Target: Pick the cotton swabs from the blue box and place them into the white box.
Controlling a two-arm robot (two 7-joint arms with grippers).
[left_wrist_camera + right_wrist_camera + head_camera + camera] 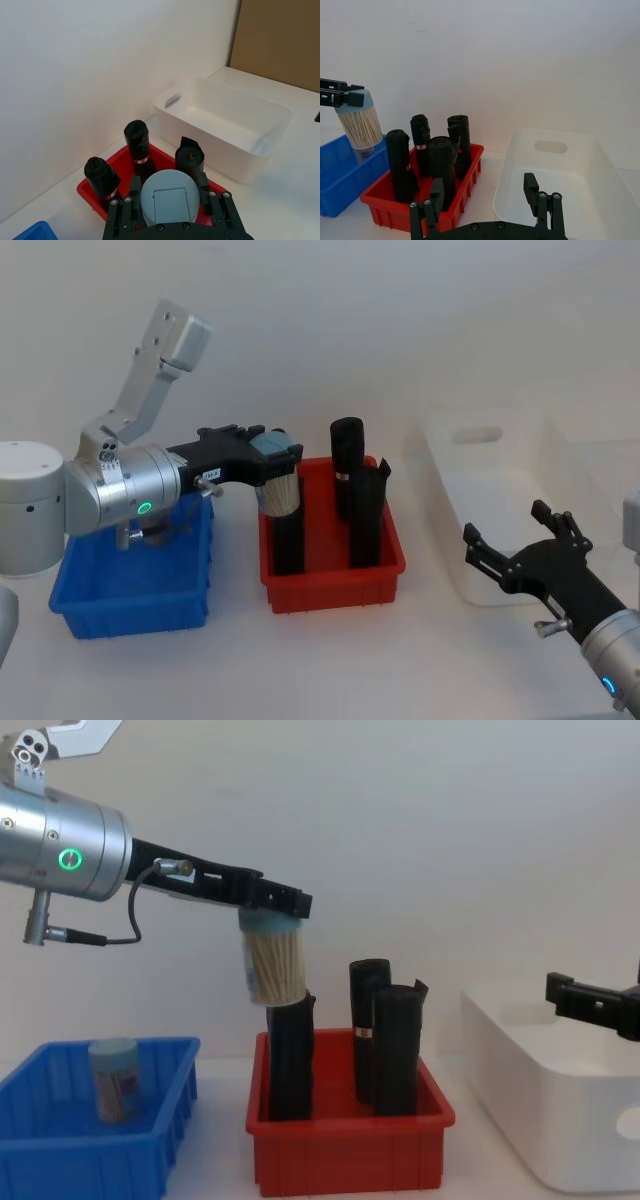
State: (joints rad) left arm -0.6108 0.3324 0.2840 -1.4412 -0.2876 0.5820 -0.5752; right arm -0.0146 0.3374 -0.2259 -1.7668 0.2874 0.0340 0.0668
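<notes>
Left gripper (262, 458) clamping jar of cotton swabs (274, 966) by its lid, hanging over red bin's (330, 592) left end. Jar probably light, rigid, slick; lid rim likely gripping best. Right gripper (508, 525) gaping near white box (480, 585)

lab test bench: white tabletop (330, 670), plain white wall (400, 320)

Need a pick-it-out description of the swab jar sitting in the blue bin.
Start at the blue box, leftmost of the three bins. Inside it stands a small clear cotton swab jar, beige sticks under a pale blue-grey lid. Its twin hangs in the left gripper above the red bin; this one sits down in the box.
</notes>
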